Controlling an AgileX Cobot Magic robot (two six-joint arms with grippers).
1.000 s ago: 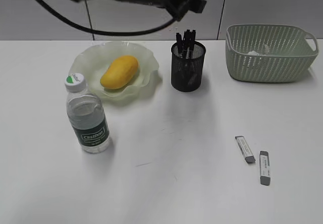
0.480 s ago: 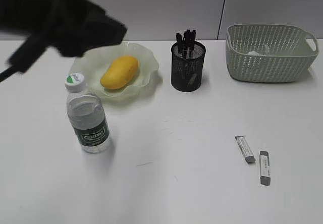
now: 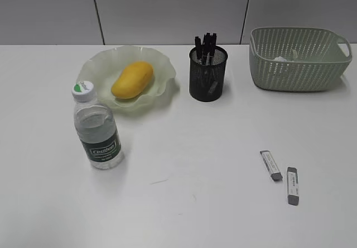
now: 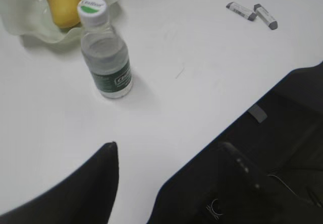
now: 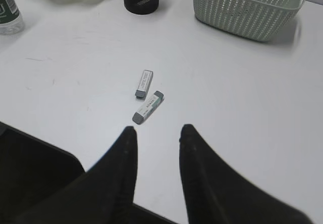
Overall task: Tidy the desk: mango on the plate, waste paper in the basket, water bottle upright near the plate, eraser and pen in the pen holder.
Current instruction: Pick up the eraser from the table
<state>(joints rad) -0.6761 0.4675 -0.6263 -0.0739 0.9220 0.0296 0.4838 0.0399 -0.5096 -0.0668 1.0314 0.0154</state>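
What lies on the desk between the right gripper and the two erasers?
Nothing: in the right wrist view the right gripper hangs over bare white desk, and that stretch up to the two erasers holds no object.

Mango (image 3: 132,80) on plate (image 3: 92,67), bottle (image 3: 97,129) upright

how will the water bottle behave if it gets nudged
The water bottle stands upright, tall and narrow, so a high push would likely tip it. It looks nearly full, so probably heavy. Its smooth round plastic would probably roll once down.
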